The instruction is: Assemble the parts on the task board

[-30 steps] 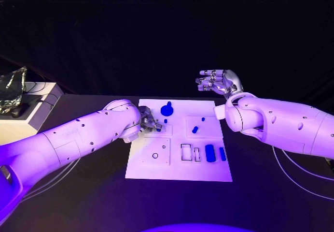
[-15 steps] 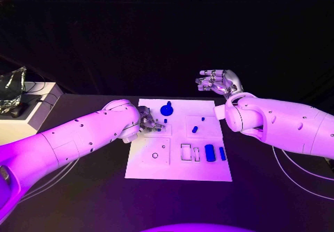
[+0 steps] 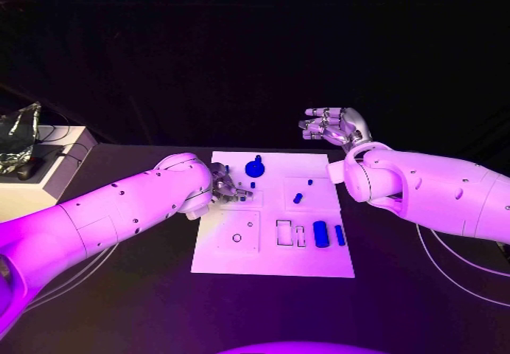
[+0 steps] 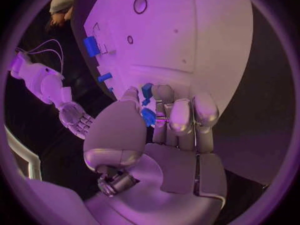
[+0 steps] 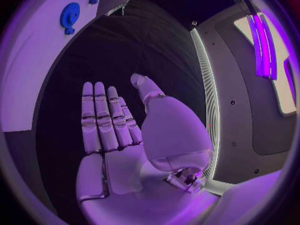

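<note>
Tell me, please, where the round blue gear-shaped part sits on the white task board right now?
In the head view, the round blue gear-shaped part stands near the far edge of the white task board, just beyond the left hand.

white task board (image 3: 271,258), blue parts (image 3: 320,233), black table (image 3: 138,295)

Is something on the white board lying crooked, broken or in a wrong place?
Nothing stands out. The task board lies flat, and the blue parts on it look whole. The left hand is over the board, holding nothing; the right hand is open, off the board.
</note>
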You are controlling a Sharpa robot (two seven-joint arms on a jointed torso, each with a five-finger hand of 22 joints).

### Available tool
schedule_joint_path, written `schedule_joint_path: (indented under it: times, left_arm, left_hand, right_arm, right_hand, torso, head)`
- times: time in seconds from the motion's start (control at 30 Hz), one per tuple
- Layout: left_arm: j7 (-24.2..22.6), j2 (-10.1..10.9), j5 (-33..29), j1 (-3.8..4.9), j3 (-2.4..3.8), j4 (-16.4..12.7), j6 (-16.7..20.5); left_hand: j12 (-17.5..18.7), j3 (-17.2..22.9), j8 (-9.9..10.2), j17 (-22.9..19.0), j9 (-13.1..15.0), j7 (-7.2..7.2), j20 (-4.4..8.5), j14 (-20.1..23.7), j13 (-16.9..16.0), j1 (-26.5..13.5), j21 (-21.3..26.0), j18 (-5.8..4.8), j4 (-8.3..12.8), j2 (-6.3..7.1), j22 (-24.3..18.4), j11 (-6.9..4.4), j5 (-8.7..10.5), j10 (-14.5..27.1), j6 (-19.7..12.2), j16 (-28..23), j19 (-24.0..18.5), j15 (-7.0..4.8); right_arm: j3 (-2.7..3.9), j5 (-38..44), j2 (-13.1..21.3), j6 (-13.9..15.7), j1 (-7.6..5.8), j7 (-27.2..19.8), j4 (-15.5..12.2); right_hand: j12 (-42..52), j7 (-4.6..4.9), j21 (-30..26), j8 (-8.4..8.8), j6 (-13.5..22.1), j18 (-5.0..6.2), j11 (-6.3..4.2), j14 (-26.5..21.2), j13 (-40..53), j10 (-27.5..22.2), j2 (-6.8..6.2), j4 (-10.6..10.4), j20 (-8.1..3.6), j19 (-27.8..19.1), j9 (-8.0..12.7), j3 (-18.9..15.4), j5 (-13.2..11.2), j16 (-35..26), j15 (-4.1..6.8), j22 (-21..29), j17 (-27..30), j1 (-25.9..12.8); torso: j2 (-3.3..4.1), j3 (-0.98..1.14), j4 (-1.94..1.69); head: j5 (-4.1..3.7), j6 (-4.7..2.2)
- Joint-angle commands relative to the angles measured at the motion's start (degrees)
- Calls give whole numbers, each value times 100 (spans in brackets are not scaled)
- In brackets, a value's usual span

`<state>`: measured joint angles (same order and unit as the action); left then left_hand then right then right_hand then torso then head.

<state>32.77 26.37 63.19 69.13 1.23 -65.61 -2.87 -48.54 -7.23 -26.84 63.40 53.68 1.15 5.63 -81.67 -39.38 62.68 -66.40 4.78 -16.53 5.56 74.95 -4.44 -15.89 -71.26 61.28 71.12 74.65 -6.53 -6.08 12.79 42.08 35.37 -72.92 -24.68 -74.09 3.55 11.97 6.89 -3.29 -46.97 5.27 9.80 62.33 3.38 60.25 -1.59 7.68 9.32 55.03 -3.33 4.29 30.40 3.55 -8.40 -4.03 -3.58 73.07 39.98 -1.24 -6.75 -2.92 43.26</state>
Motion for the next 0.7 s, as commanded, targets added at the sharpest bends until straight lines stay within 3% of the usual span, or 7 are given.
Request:
schedule_joint_path:
  times: [0.03, 0.2, 0.37, 0.43, 0.47, 0.6, 0.7]
  left_arm:
    - [39, 85, -281, -16, 55, -120, 20]
    - [30, 289, -538, -17, 272, -372, 39]
    - [-32, 536, -788, -15, 622, -588, 72]
    - [-61, 616, -841, -13, 724, -628, 64]
    - [-77, 673, -869, -6, 793, -638, 47]
    - [-126, 781, -934, 61, 913, -559, 17]
    - [-180, 833, -934, 114, 965, -392, -20]
  left_hand:
    - [-33, 43, -26, -32, -2, -30, -19, 14, 9, -40, 45, -49, 2, 48, 139, 43, 24, 20, -54, -25, 0, 17]
    - [-40, 69, -25, -84, -3, -54, -46, 29, 20, -25, 112, -30, 3, 71, 114, 62, 28, 71, -107, -71, -38, 31]
    - [-8, 53, 130, -451, -108, -213, -131, 283, 47, 124, 565, 39, 24, 33, -115, 198, 14, 341, -369, -382, -355, 147]
    - [-17, -2, 312, -748, -361, -316, -201, 489, 102, 225, 934, 97, 45, -41, -306, 287, -2, 521, -475, -575, -597, 221]
    - [9, -85, 393, -1124, -647, -399, -284, 711, 231, 358, 1396, 164, 113, -128, -559, 358, -25, 666, -555, -806, -850, 289]
    - [41, -193, 333, -1546, -1030, -466, -339, 920, 460, 523, 1916, 229, 251, -281, -832, 408, -54, 762, -669, -1005, -1099, 335]
    - [82, -283, 298, -1767, -1604, -514, -370, 969, 681, 576, 2219, 262, 331, -350, -987, 445, -55, 785, -692, -1020, -1139, 367]
  right_arm:
    - [1, 27, 12, -85, 5, -47, -12]
    - [1, 27, 36, -78, 8, -51, -16]
    - [1, 27, 62, -71, 11, -57, -19]
    - [1, 27, 68, -69, 11, -61, -18]
    - [1, 27, 73, -68, 12, -64, -17]
    - [1, 27, 85, -67, 12, -72, -15]
    - [1, 26, 98, -66, 12, -77, -16]
  right_hand:
    - [-7, 95, -20, 18, 44, -10, 2, -39, -7, -32, 40, 47, 5, -34, 4, -3, 39, -8, -19, 1, 6, 13]
    - [-7, 95, -20, 18, 44, -10, 2, -39, -7, -32, 40, 47, 5, -34, 4, -3, 39, -8, -19, 1, 6, 13]
    - [-7, 95, -20, 18, 44, -10, 2, -39, -7, -32, 40, 47, 5, -34, 4, -3, 39, -8, -19, 1, 6, 13]
    - [-7, 95, -20, 18, 44, -10, 2, -39, -7, -32, 40, 47, 5, -34, 4, -3, 39, -8, -19, 1, 6, 13]
    - [-7, 95, -20, 18, 44, -10, 2, -39, -7, -32, 40, 47, 5, -34, 4, -3, 39, -8, -19, 1, 6, 13]
    - [-7, 90, -14, 15, 13, -7, -2, -28, -8, -24, 49, 56, 2, -27, 2, -5, 40, -6, -14, -1, 6, 15]
    - [-7, 87, -10, 14, -14, -6, -5, -17, -8, -15, 51, 59, -1, -21, 1, 0, 40, -6, -11, -2, 6, 15]
  torso:
    - [1, -1, 0]
    - [-10, -3, -12]
    - [-13, -3, -16]
    - [-11, -2, -12]
    - [-14, -3, -13]
    - [-5, -5, -10]
    - [4, -7, -10]
  head:
    - [-5, -7]
    - [-14, -14]
    - [-14, -27]
    - [-13, -32]
    - [-13, -32]
    - [-6, -50]
    - [1, -83]
